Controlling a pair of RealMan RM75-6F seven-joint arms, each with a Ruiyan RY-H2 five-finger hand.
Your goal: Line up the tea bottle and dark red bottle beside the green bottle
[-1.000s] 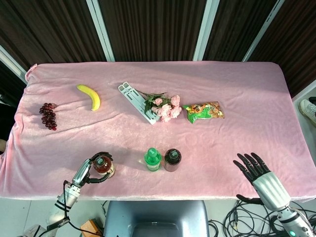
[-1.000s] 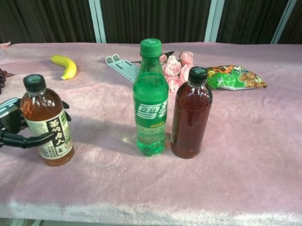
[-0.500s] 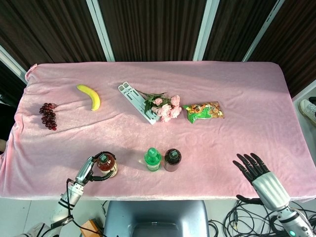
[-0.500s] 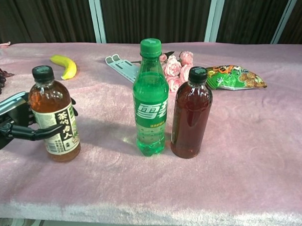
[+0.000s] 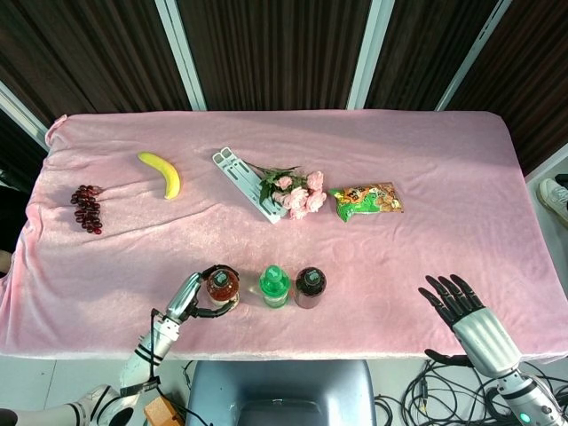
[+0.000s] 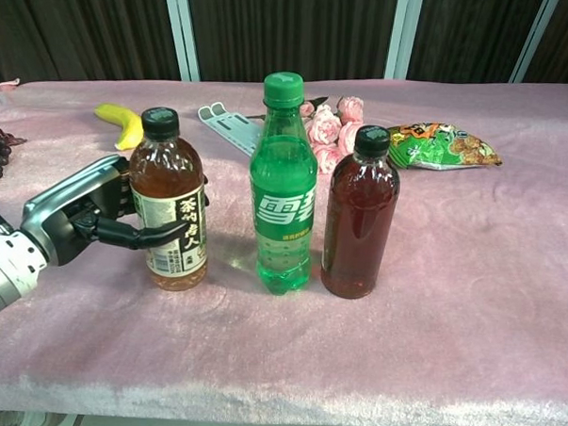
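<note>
The tea bottle [image 6: 170,216] is gripped around its label by the left hand [image 6: 88,212], fingers wrapped across the front, and is held upright near the front of the pink table [image 5: 444,160], just to the left of the green bottle [image 6: 282,189] with a narrow gap between them. The dark red bottle [image 6: 359,216] is already stood just beside the green bottle on its other side. For this step to be done well, the tea bottle should be kept vertical, brought level with the other two so that the three bases share one line, and seated flat on the soft cloth before the fingers are eased off sideways, so that nothing is toppled. Little room is left toward the green bottle; the front edge is close. Open cloth lies to the left and behind. The right hand [image 5: 454,299] is spread open, empty, well apart near the front right edge.
</note>
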